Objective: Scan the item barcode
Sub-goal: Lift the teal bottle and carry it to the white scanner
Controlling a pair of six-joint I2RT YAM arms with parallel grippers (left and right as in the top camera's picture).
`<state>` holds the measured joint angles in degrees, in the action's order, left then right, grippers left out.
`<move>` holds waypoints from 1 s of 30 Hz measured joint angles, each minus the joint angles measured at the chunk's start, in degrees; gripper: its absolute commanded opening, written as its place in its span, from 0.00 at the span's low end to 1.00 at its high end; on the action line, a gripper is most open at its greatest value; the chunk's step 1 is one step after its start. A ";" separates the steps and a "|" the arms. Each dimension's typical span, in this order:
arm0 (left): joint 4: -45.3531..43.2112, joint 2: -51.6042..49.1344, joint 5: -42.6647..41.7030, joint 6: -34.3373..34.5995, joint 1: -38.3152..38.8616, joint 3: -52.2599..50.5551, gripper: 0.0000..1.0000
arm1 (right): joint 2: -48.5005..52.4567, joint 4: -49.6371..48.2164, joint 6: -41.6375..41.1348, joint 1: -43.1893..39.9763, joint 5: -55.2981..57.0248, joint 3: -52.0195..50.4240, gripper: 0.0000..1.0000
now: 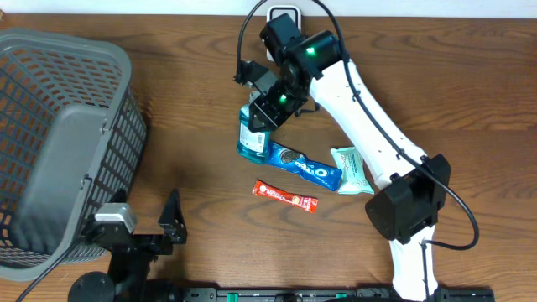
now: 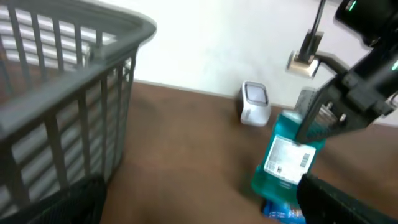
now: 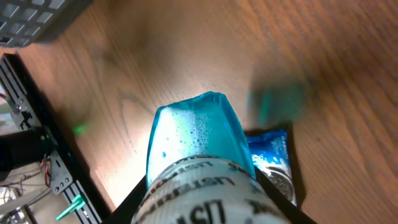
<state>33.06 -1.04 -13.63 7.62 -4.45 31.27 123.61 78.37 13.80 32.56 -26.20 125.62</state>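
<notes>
Mouthwash bottle [image 1: 252, 138], tilted near the table's middle, is clamped by the right gripper [image 1: 268, 109], its base just beside a blue cookie pack [image 1: 306, 166]. A white scanner [image 1: 284, 17] stands at the far edge. The left gripper [image 1: 174, 220] gapes wide near the front-left corner, beside the basket [image 1: 50, 143].
</notes>
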 measured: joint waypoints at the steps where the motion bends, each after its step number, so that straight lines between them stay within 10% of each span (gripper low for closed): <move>1: -0.26 0.00 0.00 0.00 0.00 0.02 0.98 | 0.00 0.00 0.00 -0.20 0.04 0.00 0.09; 30: -27.89 -1.22 0.48 -2.12 -0.02 -28.13 0.98 | -4.07 2.45 -2.54 -0.50 -1.64 1.05 0.08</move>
<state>5.17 -2.26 -13.15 5.50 -4.47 3.14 119.55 80.82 11.27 32.05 -27.83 126.67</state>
